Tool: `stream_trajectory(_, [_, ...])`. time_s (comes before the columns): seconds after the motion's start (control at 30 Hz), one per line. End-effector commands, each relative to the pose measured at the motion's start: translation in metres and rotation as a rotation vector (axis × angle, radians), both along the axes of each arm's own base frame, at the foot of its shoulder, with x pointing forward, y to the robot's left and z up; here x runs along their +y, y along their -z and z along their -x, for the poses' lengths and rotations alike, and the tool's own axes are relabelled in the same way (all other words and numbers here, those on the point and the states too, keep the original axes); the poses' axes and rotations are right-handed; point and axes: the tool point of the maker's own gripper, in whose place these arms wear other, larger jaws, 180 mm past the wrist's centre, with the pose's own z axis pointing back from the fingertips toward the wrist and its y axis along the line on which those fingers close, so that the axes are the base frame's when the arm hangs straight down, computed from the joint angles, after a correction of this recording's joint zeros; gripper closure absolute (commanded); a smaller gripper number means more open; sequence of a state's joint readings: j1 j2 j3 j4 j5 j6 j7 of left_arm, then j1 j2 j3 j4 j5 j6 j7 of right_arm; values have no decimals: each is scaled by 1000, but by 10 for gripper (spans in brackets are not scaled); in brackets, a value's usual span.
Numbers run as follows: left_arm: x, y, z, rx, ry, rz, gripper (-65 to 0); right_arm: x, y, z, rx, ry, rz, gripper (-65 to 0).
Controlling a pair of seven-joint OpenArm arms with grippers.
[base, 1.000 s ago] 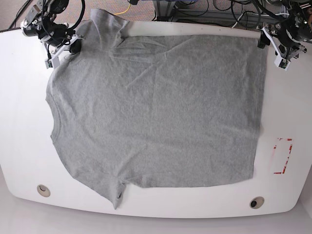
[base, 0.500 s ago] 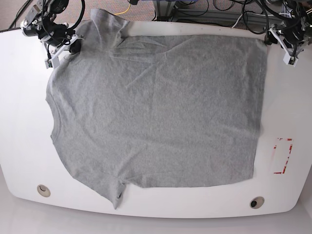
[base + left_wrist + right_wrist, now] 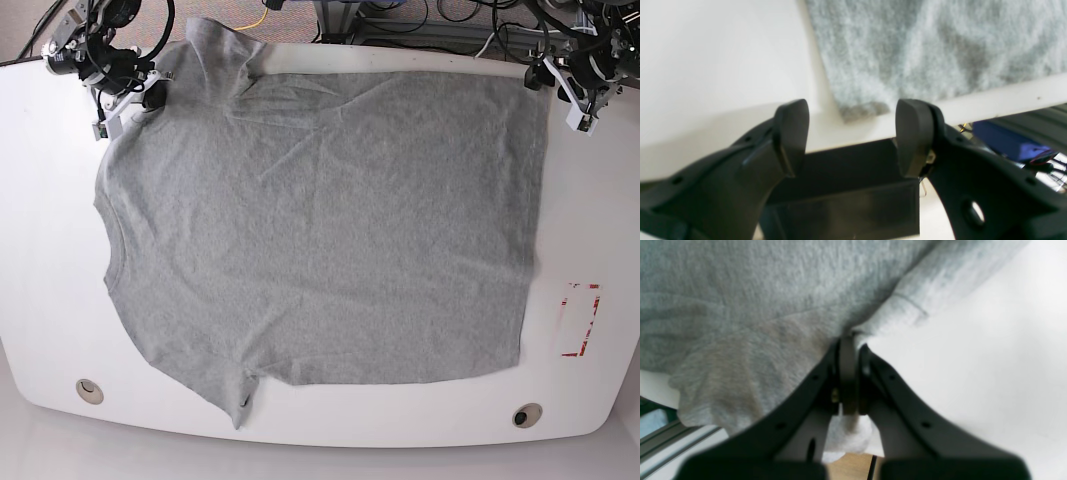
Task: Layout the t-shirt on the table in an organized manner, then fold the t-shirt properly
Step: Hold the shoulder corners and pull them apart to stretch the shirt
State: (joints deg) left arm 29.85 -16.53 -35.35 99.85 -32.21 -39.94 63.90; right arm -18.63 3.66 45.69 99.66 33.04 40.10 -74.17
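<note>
From my seat, the t-shirt [image 3: 320, 230] lies spread flat across the table [image 3: 50, 250], collar toward the table's left edge and hem toward the right, where a red tape rectangle [image 3: 578, 320] marks the bare white just past the hem. At the shirt's far left corner I have the right gripper [image 3: 848, 350] pressed together, clamped on the fabric where the far sleeve meets the shoulder; the cloth bunches around the tips. Two small round grommets [image 3: 89, 390] sit near the table's front edge, one on each side of the shirt. At the shirt's far right corner the left gripper [image 3: 851, 133] has its tips spread apart, with nothing between them, just beside the hem corner.
</note>
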Motion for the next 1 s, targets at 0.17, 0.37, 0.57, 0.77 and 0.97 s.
stream_trajectory(0.17, [5, -6, -2, -13, 5, -13, -385, -6, 2, 8, 42, -9, 28, -6])
stream_trajectory(0.37, [5, -5, -2, -14, -1, -10, -385, -6, 2, 8, 42, -9, 28, -6])
stream_trajectory(0.57, [8, 8, 2, 17, -36, 22, -385, -6, 2, 8, 42, -9, 28, -6])
stream_trajectory(0.77, [8, 8, -6, 3, -39, 29, -385, -6, 2, 8, 42, -9, 28, -6])
stream_trajectory(0.97, [1, 10, -6, 12, -19, 37, -385, -6, 2, 8, 42, -9, 28, -6])
